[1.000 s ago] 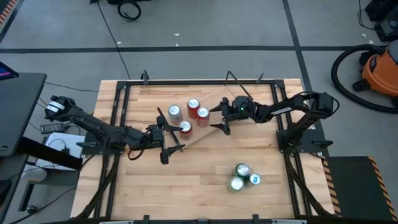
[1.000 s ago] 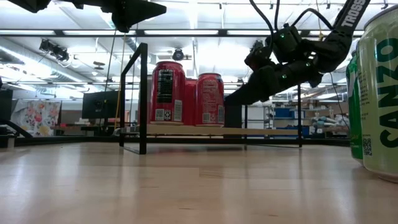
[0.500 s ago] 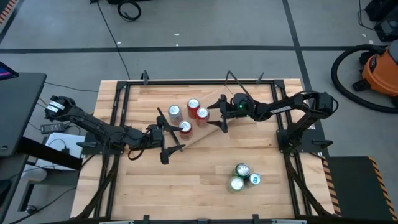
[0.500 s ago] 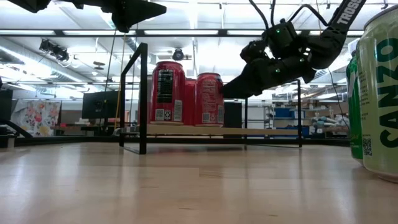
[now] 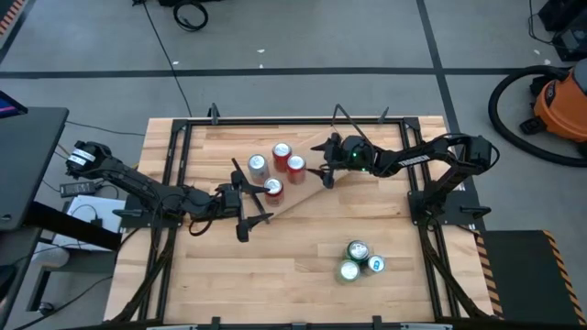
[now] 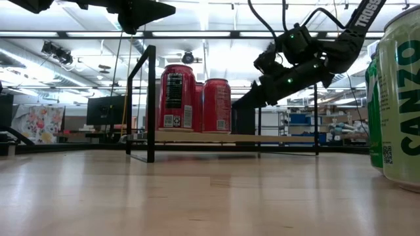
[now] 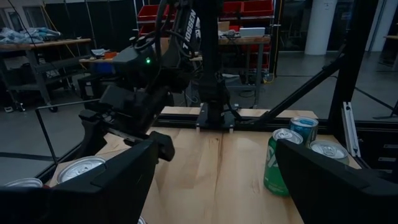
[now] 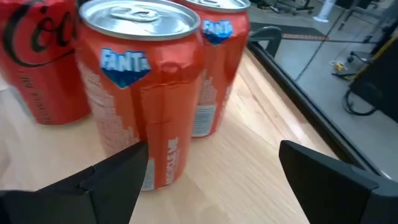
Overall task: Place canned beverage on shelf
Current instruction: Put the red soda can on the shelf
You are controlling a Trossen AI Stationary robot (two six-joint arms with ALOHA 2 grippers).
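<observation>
so, three red cans (image 5: 284,164) and a silver one stand on the shelf (image 5: 307,191); three green cans (image 5: 359,258) near the surface's (image 5: 275,275) front-right corner; both arms' fingers apart, left fingers (image 5: 246,197), right fingers (image 5: 325,165).

"FANTA" on the two orange cans (image 8: 142,81) on the shelf, "Co" script on the red can (image 8: 37,56) beside, "CANZO" on green can (image 6: 401,92), "TROSS" on arm (image 6: 367,14).

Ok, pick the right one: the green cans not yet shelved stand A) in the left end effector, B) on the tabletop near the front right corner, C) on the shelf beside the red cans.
B: in the high view the green cans cluster on the bare tabletop, well apart from the shelf.
</observation>
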